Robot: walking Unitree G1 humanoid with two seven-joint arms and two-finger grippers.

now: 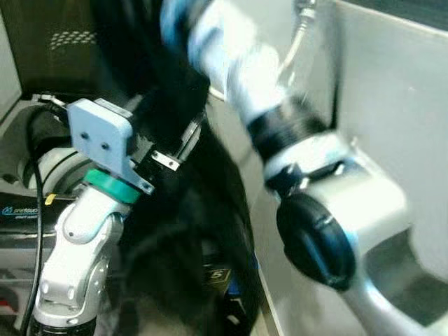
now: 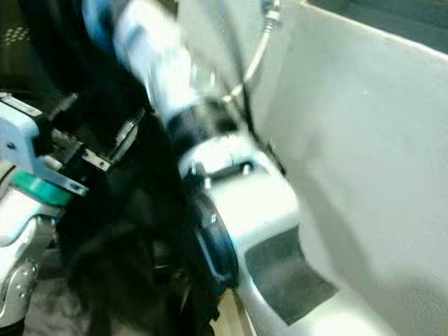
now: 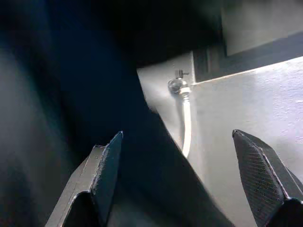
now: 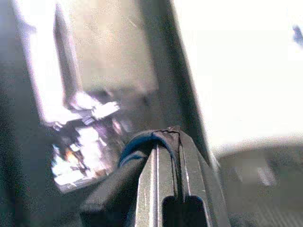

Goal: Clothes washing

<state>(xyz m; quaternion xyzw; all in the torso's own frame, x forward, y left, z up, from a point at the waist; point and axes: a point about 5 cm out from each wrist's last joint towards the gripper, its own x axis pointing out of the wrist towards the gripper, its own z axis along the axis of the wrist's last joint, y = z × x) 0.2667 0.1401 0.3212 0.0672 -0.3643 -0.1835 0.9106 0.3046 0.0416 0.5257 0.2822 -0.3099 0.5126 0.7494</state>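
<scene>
A dark box low on the left carries pale blue lettering (image 1: pixel 26 211), too blurred to read (no other writing can be made out but a 5 on a label low in the middle). The task's thing, a dark garment (image 1: pixel 175 231), hangs as a soft, limp, near-black mass down the middle of the eye views, between the two silver arms and beside the smooth grey-white wall.

The left tool (image 3: pixel 177 163) has its two black, wedge-shaped, finely ribbed fingers spread wide apart, with nothing between them; beyond them a white hose (image 3: pixel 185 125) drops from a small metal tap (image 3: pixel 177 85) on the wall.

The right tool (image 4: pixel 166 142) has its flat grey-black fingers pressed together, pinching a fold of dark blue cloth (image 4: pixel 137 144) at the tips. The right arm (image 1: pixel 308 182) is motion-blurred.
</scene>
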